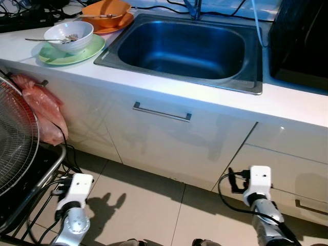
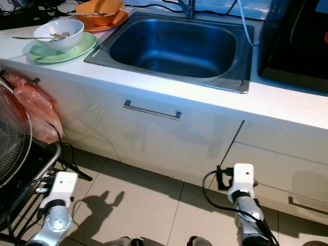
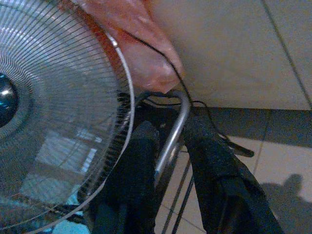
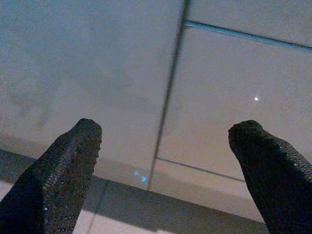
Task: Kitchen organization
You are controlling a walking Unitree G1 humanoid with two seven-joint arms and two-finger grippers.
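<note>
Both arms hang low before the cabinet, left gripper (image 3: 170, 161) nearly shut and right gripper (image 4: 165, 146) spread, both empty, while the white bowl (image 1: 68, 36), fork inside, sits on a green plate (image 1: 92, 49) up-left of the sink (image 1: 246, 84), nearer the left arm.

White bowl (image 1: 69, 36) with fork on green plate (image 1: 61, 54) — orange bowl (image 1: 106, 12) behind, beside empty sink (image 1: 187, 48).

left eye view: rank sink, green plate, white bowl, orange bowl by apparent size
1. sink, by far the largest.
2. green plate.
3. white bowl and orange bowl: they look alike, and the orange one sits farther back and is cut by the frame edge, so no ranking.
</note>
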